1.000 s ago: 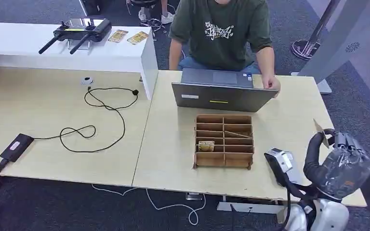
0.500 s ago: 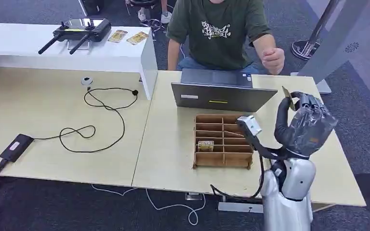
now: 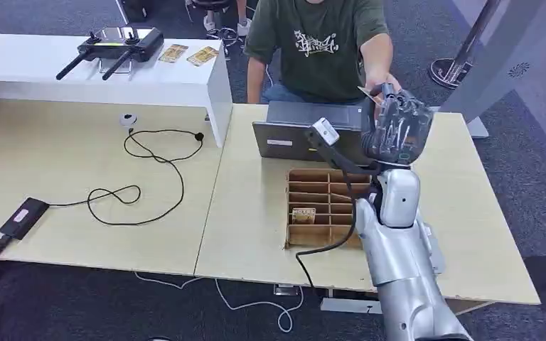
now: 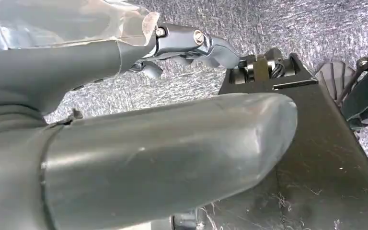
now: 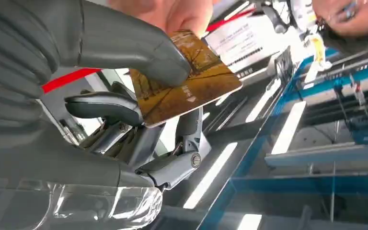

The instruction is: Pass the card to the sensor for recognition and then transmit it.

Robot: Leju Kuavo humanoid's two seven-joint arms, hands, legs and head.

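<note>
Gold card (image 5: 184, 81) pinched in right hand (image 3: 395, 128), raised over the laptop (image 3: 323, 135) at the person's hand (image 3: 382, 82).
Thumb (image 5: 124, 45) on top, fingers (image 5: 108, 108) under; person's fingertips look to be touching the far edge. Judgement: handover step, so keep the pinch steady, card flat, release only once the person's grip is firm. Divider box (image 3: 330, 207) sits at 6 o'clock of the hand, another card (image 3: 303, 215) in a left slot. Laptop lid is right beneath, so don't drop the wrist. Cable (image 3: 146, 174) and black puck (image 3: 23, 215) well off at 9 o'clock. Left hand (image 4: 124, 110): open and empty.
</note>
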